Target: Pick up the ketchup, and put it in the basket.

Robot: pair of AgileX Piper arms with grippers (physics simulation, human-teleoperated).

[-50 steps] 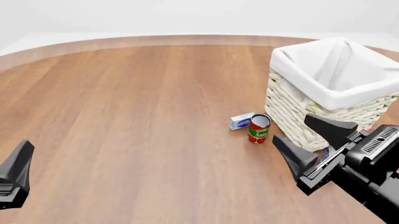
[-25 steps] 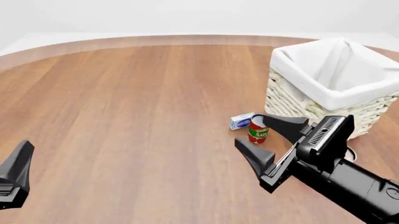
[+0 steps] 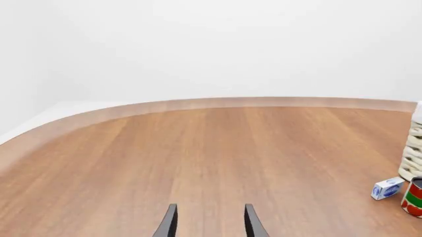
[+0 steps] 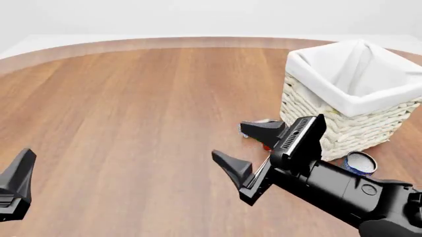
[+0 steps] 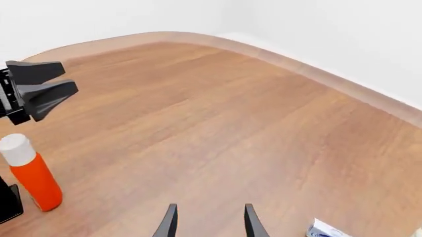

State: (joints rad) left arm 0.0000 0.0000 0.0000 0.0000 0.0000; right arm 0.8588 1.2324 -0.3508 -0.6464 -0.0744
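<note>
In the left wrist view, the left end effector (image 3: pixel 209 225) has its fingers apart with nothing between them and points over bare tabletop (image 3: pixel 197 158). Far to the right are a small white-and-blue box (image 3: pixel 387 188), the tomato sauce can (image 3: pixel 414 197) and the woven edge of the basket (image 3: pixel 414 150); no ketchup shows here. In the front view, the right end effector (image 4: pixel 249 148) hangs spread wide and empty in front of the basket (image 4: pixel 343 102), covering most of the tomato can. A blue-lidded can (image 4: pixel 360 163) sits near the basket's near side, and the left end effector (image 4: pixel 17 190) rests low at the near left. The ketchup is out of this frame too. Only the right wrist view shows the ketchup (image 5: pixel 31 175). It stands upright on the tabletop, white cap on top, close to the left arm's end effector (image 5: pixel 39 89) and beside a dark shape we cannot identify. That puts it, as we judge it, on the near left side and well apart from the basket. The right end effector (image 5: pixel 209 225) is open and aimed past the bottle, so the step in hand is the approach. To do it well, we centre the bottle between the open fingers and come in level at the red body below the cap. We close only once both fingers flank it, and we give the left arm room so that nothing tips the bottle.
</note>
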